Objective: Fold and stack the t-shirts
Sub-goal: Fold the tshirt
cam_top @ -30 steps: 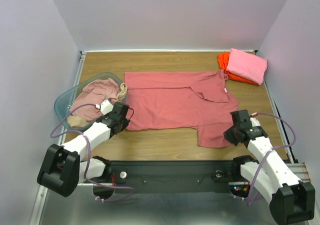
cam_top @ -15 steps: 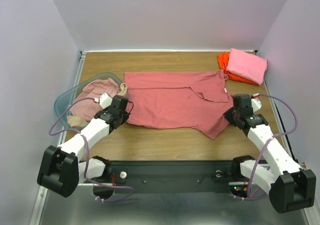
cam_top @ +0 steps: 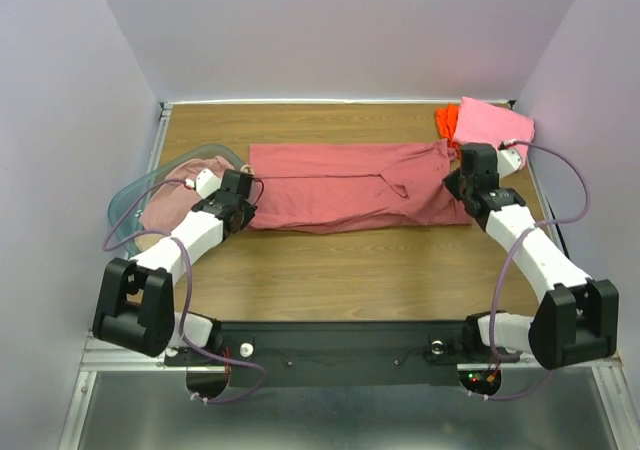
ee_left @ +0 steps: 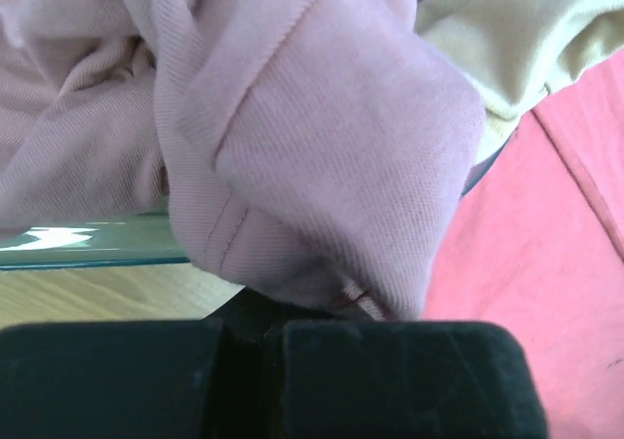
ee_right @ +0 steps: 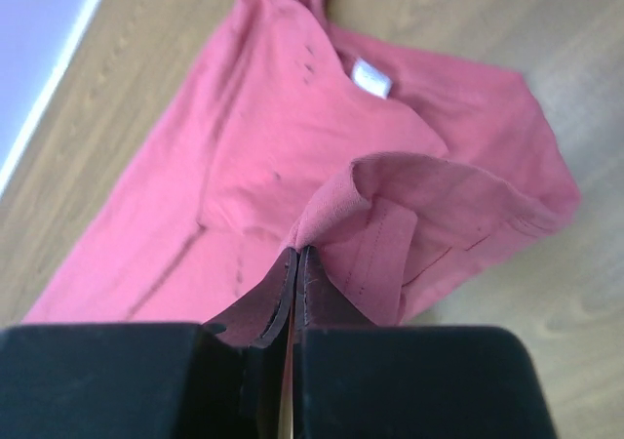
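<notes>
Folding the salmon-red t-shirt (cam_top: 350,185) lengthwise: it lies as a long doubled band on the table (cam_top: 350,270), with the left tool (cam_top: 240,190) at one end and the right tool (cam_top: 468,177) at the other.

Progress, as judged: two garments look finished, the bright pink t-shirt (cam_top: 497,130) folded on top of the orange t-shirt (cam_top: 446,122), stacked just beyond the right tool. The band appears to need crosswise folds before it can join them. The pale pink t-shirt (ee_left: 292,146) and the beige t-shirt (ee_left: 507,39) lie crumpled in the basket (cam_top: 130,195), just outboard of the left tool, not yet folded.

The right wrist view alone shows the right tool's fingers pressed together on a doubled hem of the salmon-red cloth, with a white neck label (ee_right: 371,76) ahead of them. The left wrist view shows the left tool's fingers drawn together, but pale pink cloth drapes over their tips, so what they pinch cannot be told. Only the overhead view shows the stack and the whole band.
</notes>
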